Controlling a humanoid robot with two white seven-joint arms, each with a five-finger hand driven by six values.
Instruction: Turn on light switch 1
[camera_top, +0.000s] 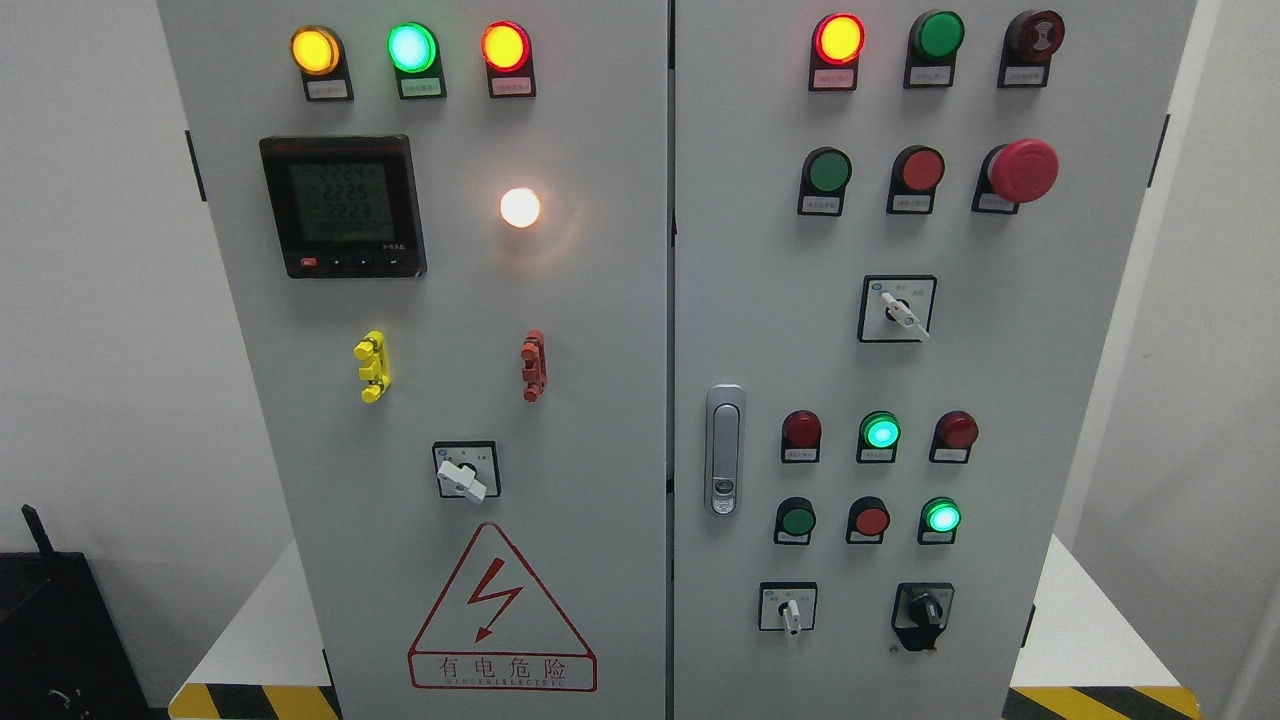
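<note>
White walls frame the grey cabinet (600, 420) facing me. Left of its door latch (725, 450) sits a white rotary switch (465, 472), knob tilted, below a glowing white lamp (520, 207). Neither of my hands shows, so their state I cannot tell.

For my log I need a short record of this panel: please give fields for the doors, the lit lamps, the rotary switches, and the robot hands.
cabinet: grey, two doors, door handle on the right door
left door top lamps: yellow lamp, green lamp, red lamp, all lit
white lamp: lit, right of the meter
left door rotary switch: white knob, above the warning sign
right door upper rotary switch: white knob
right door emergency stop: red mushroom button
robot hands: none in view
</note>
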